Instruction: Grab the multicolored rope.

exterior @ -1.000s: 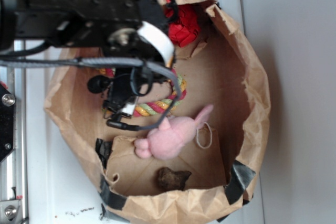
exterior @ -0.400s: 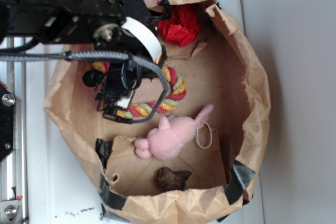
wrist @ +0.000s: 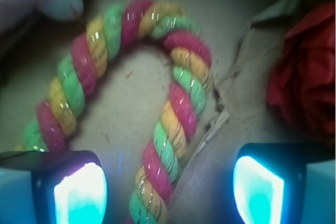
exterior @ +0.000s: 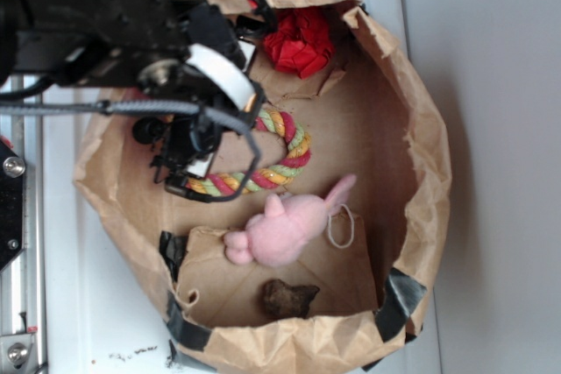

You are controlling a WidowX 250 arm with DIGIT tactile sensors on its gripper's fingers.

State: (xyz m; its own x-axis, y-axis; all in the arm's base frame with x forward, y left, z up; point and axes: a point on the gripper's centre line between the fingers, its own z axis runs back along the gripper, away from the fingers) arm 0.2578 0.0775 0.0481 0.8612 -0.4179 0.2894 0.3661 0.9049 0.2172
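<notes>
Paper bag [exterior: 421, 129] on desk, rope [wrist: 173, 103] curved inside, jaws open above one rope arm, red ball [exterior: 300, 41] beside rope

rope [exterior: 279, 151] upper end hidden behind arm [exterior: 105, 32], red ball [wrist: 307, 85] cut off by wrist frame

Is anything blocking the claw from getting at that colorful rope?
Nothing visible does. In the wrist view the multicolored rope lies bare on the bag floor between the open gripper fingers; the red ball sits off to one side.
</notes>
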